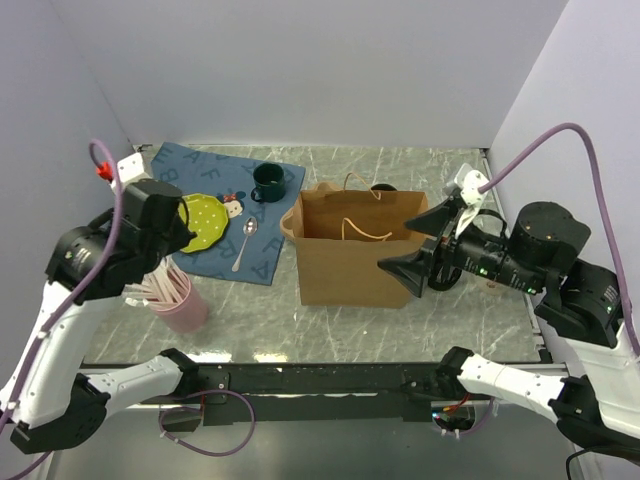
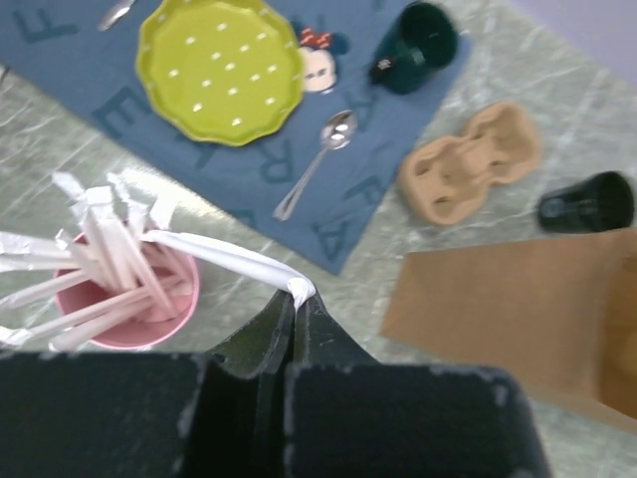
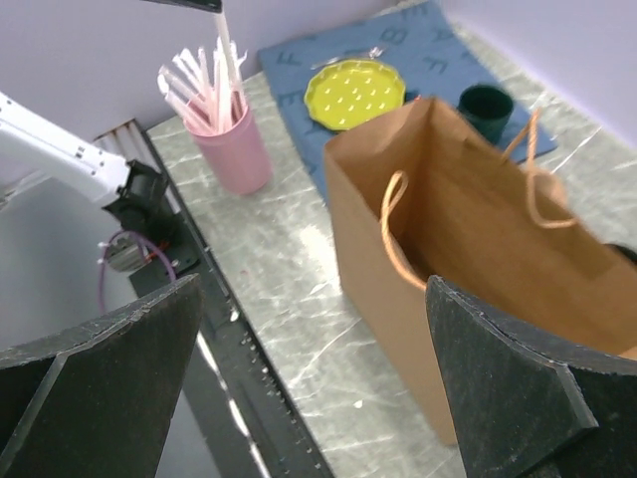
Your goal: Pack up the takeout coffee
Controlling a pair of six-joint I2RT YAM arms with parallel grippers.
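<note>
The takeout coffee, a small black cup (image 2: 587, 202), stands upright on the table just beyond the brown paper bag (image 1: 345, 250); from above only its dark top (image 1: 383, 187) shows behind the bag. My left gripper (image 2: 297, 299) is shut on a white wrapped straw (image 2: 219, 254), which runs back to the pink cup of straws (image 2: 129, 304). From above this gripper (image 1: 158, 258) hangs over the pink cup (image 1: 182, 305). My right gripper (image 3: 314, 383) is open and empty, high by the bag's right front side (image 1: 400, 270). The bag (image 3: 478, 249) stands open.
A cardboard cup carrier (image 2: 468, 164) lies left of the bag. On the blue placemat (image 1: 215, 165) are a dark green mug (image 1: 267, 182), a yellow plate (image 1: 203, 222), a spoon (image 1: 245, 245) and a small Minnie figure (image 2: 318, 62). Walls enclose the table on three sides.
</note>
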